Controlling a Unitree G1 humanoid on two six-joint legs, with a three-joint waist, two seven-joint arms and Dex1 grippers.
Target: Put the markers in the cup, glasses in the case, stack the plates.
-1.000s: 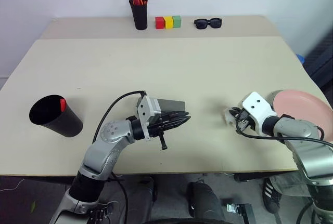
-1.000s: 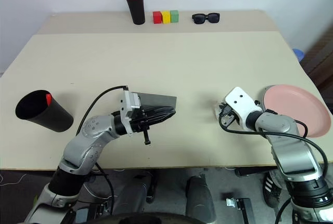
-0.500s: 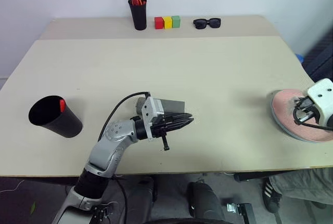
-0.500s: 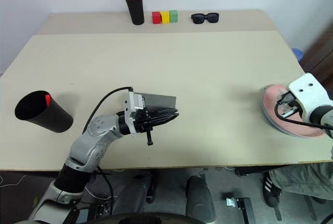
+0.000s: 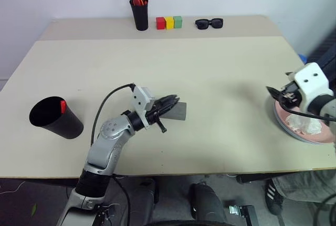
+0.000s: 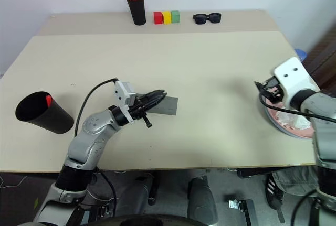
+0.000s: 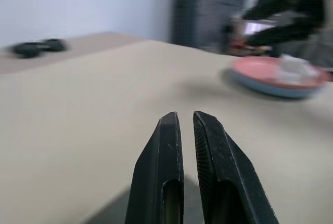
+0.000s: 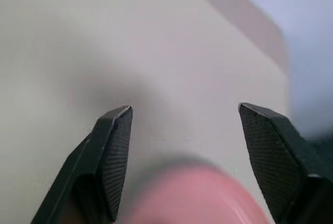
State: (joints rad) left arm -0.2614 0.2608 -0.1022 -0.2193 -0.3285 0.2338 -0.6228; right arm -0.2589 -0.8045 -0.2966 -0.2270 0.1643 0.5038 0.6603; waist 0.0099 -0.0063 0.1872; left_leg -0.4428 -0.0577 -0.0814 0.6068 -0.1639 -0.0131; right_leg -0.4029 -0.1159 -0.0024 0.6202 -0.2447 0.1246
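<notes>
The grey case (image 5: 178, 112) lies flat on the table in front of me. My left gripper (image 5: 171, 101) is shut, its fingertips over the case's right half, with nothing between them (image 7: 184, 115). At the left stands the black cup (image 5: 55, 117) with a red-capped marker (image 5: 63, 105) in it. The pink plate (image 6: 283, 121) sits on the light blue plate (image 5: 294, 133) at the table's right edge. My right gripper (image 5: 277, 94) hangs open well above the stack's left rim. The glasses are the black sunglasses at the back.
A pale crumpled thing (image 5: 305, 125) that I cannot identify lies on the pink plate. Along the back stand a narrow black holder with orange-tipped pens (image 5: 139, 12), red, yellow and green blocks (image 5: 169, 22), and black sunglasses (image 5: 209, 23).
My right gripper swung right from the table's middle to the plates, then rose and opened. My left gripper turned and slid forward over the case, still shut.
</notes>
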